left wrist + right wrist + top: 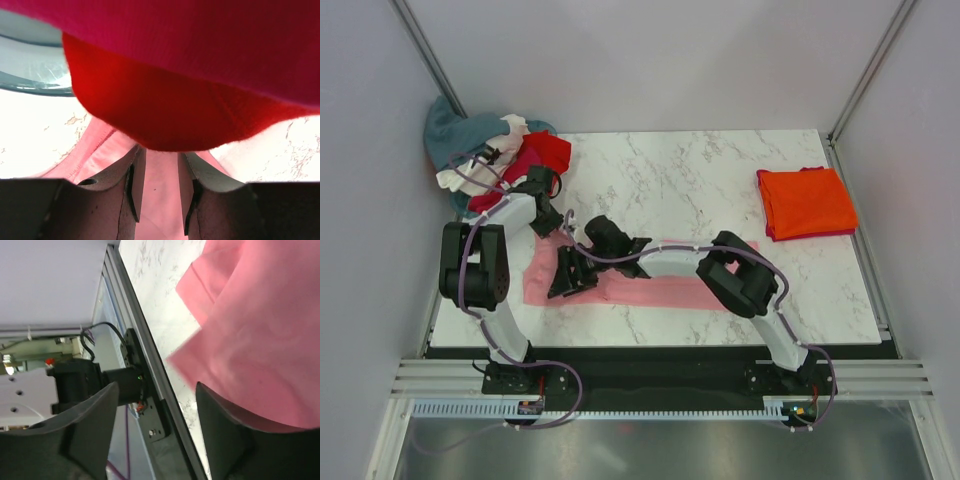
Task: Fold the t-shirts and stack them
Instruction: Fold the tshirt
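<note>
A light pink t-shirt lies spread as a long strip across the middle of the table. My left gripper is at its back left corner, under the edge of the pile. In the left wrist view the gripper stands a little open, with pink cloth showing in the gap and a red shirt overhanging it. My right gripper hangs wide open over the pink shirt's left end. In the right wrist view the gripper is empty, with pink cloth beside its right finger. A folded orange shirt lies at the back right.
A loose pile at the back left corner holds the teal-grey, white, red and magenta shirts. A magenta edge shows under the orange shirt. The table's front rail and the left arm's base lie close to my right gripper.
</note>
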Controlling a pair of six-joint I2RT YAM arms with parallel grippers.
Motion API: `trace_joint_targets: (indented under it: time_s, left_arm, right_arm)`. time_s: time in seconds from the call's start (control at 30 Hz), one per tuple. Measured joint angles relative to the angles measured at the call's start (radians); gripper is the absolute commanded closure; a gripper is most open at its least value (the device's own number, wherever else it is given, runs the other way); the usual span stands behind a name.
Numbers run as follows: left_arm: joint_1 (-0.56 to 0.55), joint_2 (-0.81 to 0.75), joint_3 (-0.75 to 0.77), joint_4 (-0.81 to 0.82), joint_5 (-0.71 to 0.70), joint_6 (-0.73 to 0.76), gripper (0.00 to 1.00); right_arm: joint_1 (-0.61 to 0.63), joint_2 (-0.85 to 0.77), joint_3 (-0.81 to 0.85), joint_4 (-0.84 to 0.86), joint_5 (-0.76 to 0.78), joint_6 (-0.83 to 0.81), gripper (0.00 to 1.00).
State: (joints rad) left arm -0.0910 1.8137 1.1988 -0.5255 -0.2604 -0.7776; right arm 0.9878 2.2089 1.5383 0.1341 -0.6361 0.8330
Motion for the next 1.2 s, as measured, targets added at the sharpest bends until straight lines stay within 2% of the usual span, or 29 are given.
trace_joint_targets:
  time_s: [0.07,0.2,0.37,0.47,0.57,0.6,0.67,0.7,0.97,1.2]
  left_arm:
    - [0.000,0.002,0.001,0.000,0.000,0.000,0.61]
    - [0.001,0.007,0.001,-0.001,0.000,0.000,0.62]
    - [0.001,0.007,0.001,-0.001,0.000,0.001,0.62]
    - [0.001,0.005,0.001,-0.001,0.000,0.002,0.62]
    - [-0.001,-0.008,0.001,-0.002,0.002,0.003,0.61]
    - [-0.001,-0.016,0.001,-0.002,0.004,0.003,0.61]
    - [-0.004,-0.038,0.001,-0.003,0.010,0.005,0.61]
    - [-0.006,-0.052,0.001,-0.003,0.011,0.006,0.61]
    - [-0.023,-0.113,0.001,-0.001,0.028,0.010,0.61]
    - [-0.024,-0.113,0.001,-0.003,0.029,0.015,0.61]
  right_arm:
    - [0.019,-0.002,-0.055,0.075,-0.012,0.046,0.23]
    - [0.044,-0.004,-0.143,0.145,-0.021,0.100,0.30]
    - [0.021,-0.090,-0.194,0.076,0.040,0.056,0.34]
    - [-0.011,-0.193,-0.211,0.016,0.110,-0.002,0.43]
    - [-0.041,-0.289,-0.216,-0.049,0.204,-0.066,0.57]
    - [-0.048,-0.310,-0.216,-0.068,0.232,-0.086,0.67]
    - [-0.055,-0.326,-0.214,-0.103,0.265,-0.121,0.81]
    - [-0.054,-0.324,-0.214,-0.121,0.276,-0.132,0.84]
    - [-0.006,-0.232,-0.216,-0.228,0.327,-0.166,0.91]
    - [0.029,-0.193,-0.255,-0.256,0.375,-0.177,0.91]
